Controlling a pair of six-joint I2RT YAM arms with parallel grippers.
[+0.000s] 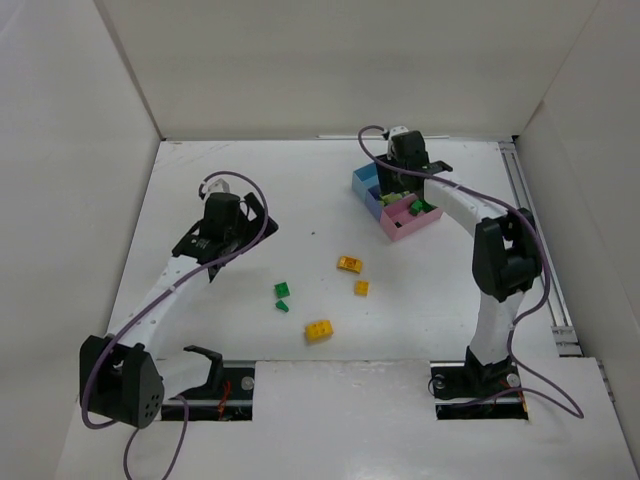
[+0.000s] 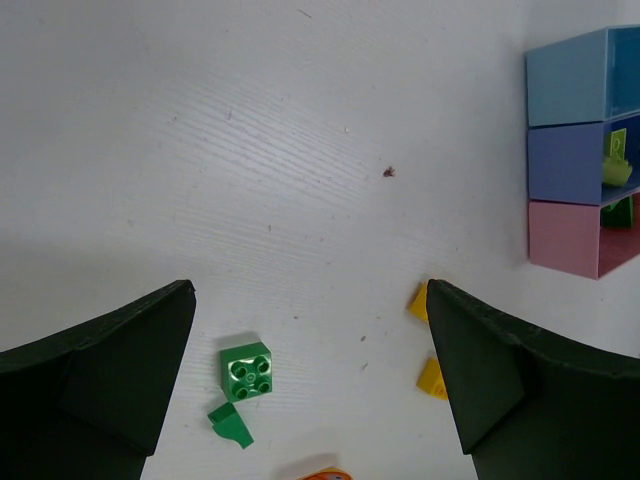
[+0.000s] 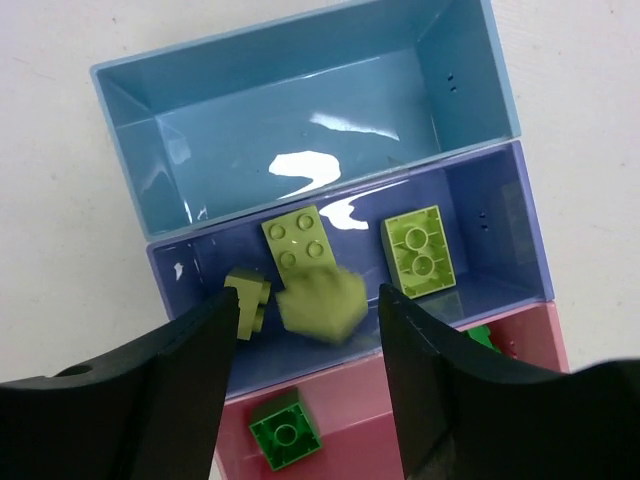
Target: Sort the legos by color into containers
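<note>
Legos are lying partly sorted: lime bricks (image 3: pixel 297 238) in the darker blue tray (image 3: pixel 495 215), with one lime piece (image 3: pixel 322 303) blurring beyond recognition. The right gripper (image 3: pixel 308 335) is gaping wide, gripping nothing, its fingers (image 3: pixel 150 400) covering much of the pink tray (image 3: pixel 355 400) holding a green brick (image 3: pixel 285 432). The left gripper (image 2: pixel 308 290) is hanging open and empty above two green bricks (image 2: pixel 247 372), half-hiding two yellow bricks (image 2: pixel 420 302).

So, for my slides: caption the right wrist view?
Open right gripper above the darker blue plastic tray of pale lime studded bricks; dark green bricks lie in the pink tray.
</note>
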